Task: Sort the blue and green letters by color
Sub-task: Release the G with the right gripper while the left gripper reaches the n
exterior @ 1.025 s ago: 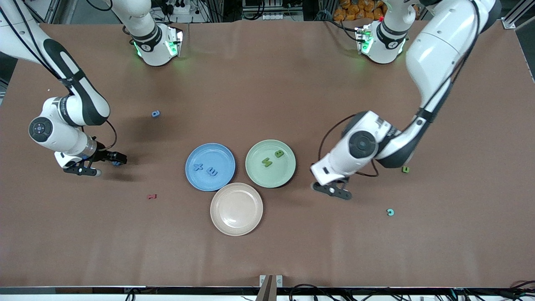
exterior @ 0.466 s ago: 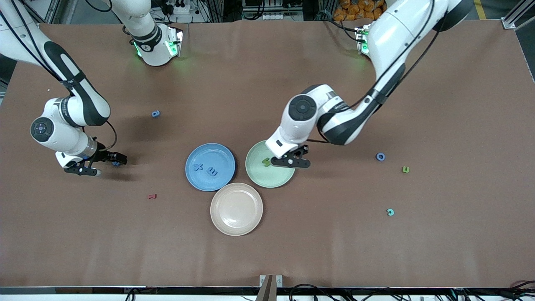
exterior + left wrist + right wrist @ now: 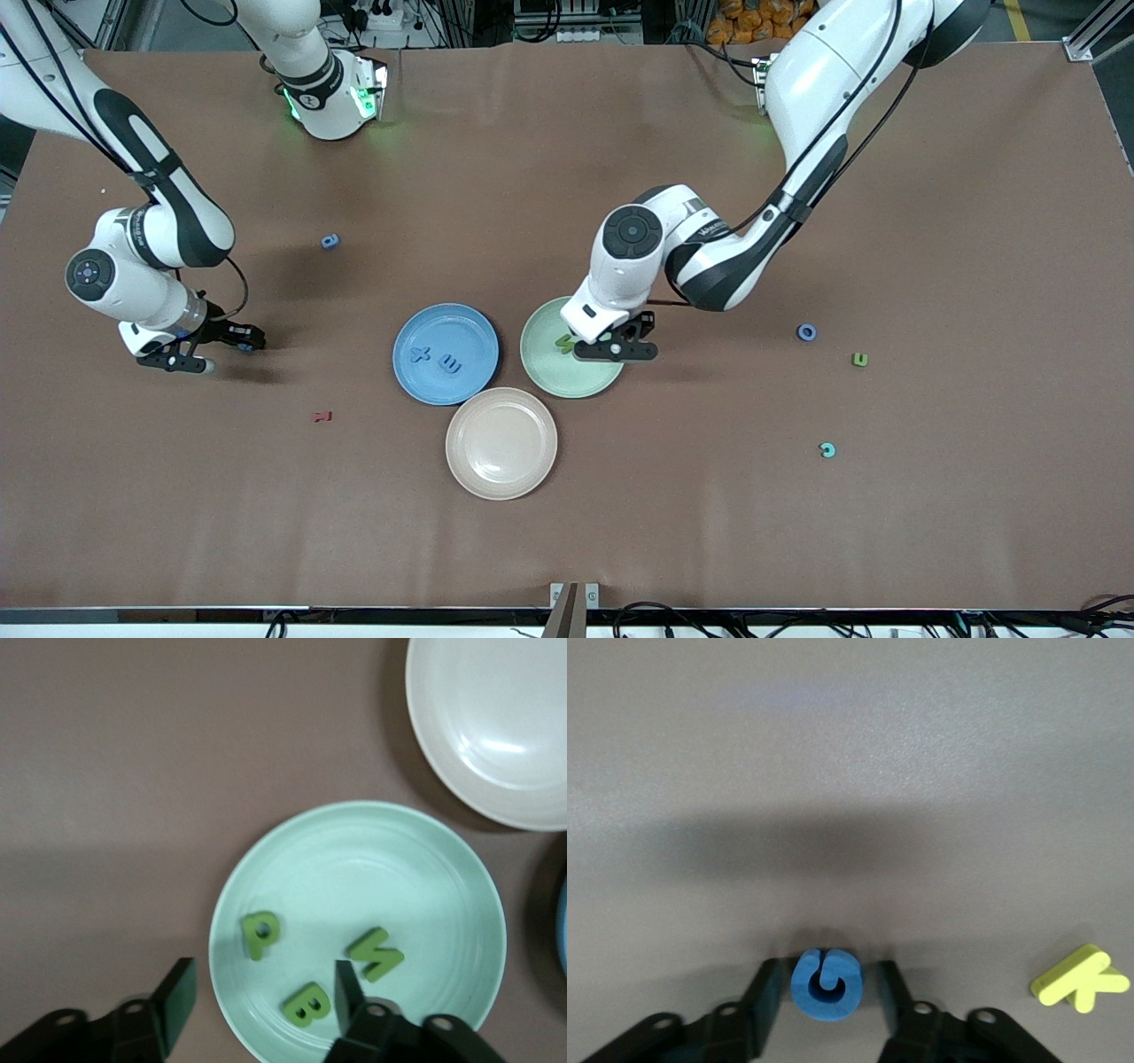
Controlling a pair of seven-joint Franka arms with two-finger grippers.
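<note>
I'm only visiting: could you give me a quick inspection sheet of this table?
Surface: brown table, slightly creased.
Job's things: three green letters on the green plate; two blue letters on the blue plate; loose on the table are a small blue letter, a blue ring letter and a lone green letter.
Clutter: beige plate; teal letter; dark red letter; yellow letter.
Tools: left tool open over the green plate; right tool open, straddling a curled blue letter.
Cables: black cables at the wrists.
Surroundings: power strips.
</note>
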